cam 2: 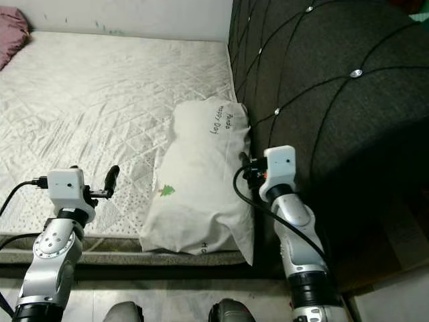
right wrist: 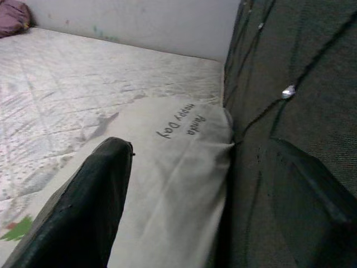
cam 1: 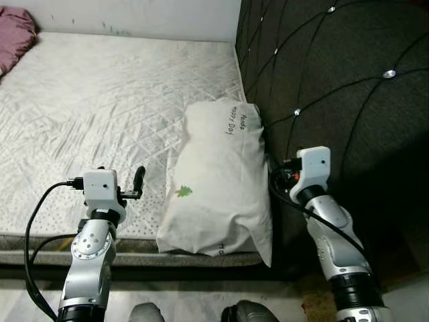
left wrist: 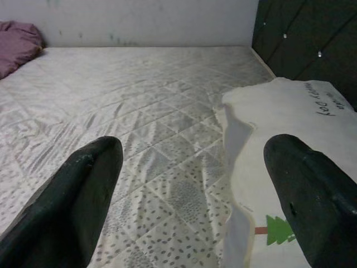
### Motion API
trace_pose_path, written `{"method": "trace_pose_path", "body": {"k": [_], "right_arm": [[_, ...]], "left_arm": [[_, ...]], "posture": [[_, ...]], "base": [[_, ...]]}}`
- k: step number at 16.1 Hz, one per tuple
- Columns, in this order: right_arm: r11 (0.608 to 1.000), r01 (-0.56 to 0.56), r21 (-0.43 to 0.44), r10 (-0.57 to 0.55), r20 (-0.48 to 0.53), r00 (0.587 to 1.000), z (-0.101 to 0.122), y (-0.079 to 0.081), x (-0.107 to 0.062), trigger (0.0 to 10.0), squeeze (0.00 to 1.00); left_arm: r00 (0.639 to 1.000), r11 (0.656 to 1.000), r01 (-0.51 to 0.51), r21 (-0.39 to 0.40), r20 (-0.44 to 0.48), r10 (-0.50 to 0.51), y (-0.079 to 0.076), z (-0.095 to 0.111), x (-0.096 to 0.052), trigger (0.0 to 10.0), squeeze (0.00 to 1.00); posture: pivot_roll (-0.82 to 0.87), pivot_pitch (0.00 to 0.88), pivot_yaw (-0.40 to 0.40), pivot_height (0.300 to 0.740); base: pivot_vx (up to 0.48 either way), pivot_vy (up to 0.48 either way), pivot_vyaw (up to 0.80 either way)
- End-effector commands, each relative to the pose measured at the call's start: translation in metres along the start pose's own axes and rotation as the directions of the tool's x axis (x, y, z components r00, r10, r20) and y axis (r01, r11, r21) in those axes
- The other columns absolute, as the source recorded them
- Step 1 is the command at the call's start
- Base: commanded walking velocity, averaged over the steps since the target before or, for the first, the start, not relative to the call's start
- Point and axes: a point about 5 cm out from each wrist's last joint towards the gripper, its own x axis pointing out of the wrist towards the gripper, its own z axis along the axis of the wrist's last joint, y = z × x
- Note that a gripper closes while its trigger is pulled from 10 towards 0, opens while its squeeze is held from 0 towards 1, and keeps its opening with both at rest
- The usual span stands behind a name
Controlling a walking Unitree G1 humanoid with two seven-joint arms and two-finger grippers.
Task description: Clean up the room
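A bedroom in a home. A bare white quilted mattress [cam 1: 114, 114] fills most of the scene, lying against a plain pale wall [cam 1: 134, 17]. Along one side rises a tall dark upholstered headboard [cam 1: 335, 87], tufted in diamonds with shiny studs. A white pillow [cam 1: 221, 181], printed with a small green tree and handwritten-style lettering, lies against the headboard. A crumpled pink-purple cloth [cam 1: 15, 37] sits at the mattress's far corner.
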Motion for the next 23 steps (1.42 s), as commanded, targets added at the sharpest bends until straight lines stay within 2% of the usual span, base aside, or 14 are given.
{"method": "trace_pose_path", "body": {"k": [1,5,13,16,23], "right_arm": [[1.000,-0.005,-0.001,0.005,0.001,1.000,0.000,0.000,0.000,10.0,0.00],[0.999,-0.051,-0.001,0.051,0.005,0.999,0.001,0.004,0.001,10.0,0.00],[0.994,-0.105,-0.038,0.104,-0.018,0.994,-0.003,0.007,0.004,10.0,0.00],[0.992,-0.113,-0.050,0.112,-0.019,0.994,-0.004,0.009,0.003,10.0,0.00],[0.990,-0.119,-0.073,0.118,-0.017,0.993,-0.005,0.007,0.004,10.0,0.00]], "left_arm": [[1.000,1.000,-0.020,0.009,-0.011,0.020,0.005,-0.001,-0.001,10.0,0.00],[0.999,0.999,-0.047,0.000,-0.020,0.047,0.009,-0.003,-0.001,10.0,0.00],[0.997,0.997,-0.076,-0.005,-0.017,0.075,0.013,-0.001,0.001,10.0,0.00],[0.997,0.997,-0.079,-0.008,-0.023,0.078,0.013,-0.003,0.000,10.0,0.00],[0.998,0.998,-0.061,-0.015,-0.004,0.061,0.015,-0.002,0.000,10.0,0.00]], "posture": [[0.02,0.080,-0.059,0.715],[0.02,0.080,-0.063,0.675],[0.03,0.075,-0.068,0.675],[0.03,0.077,-0.069,0.640],[0.03,0.078,-0.069,0.640]], "base": [[0.000,0.000,0.00],[0.000,0.000,0.00],[0.000,0.000,0.00],[0.000,0.000,0.00],[0.000,0.000,0.00]]}}
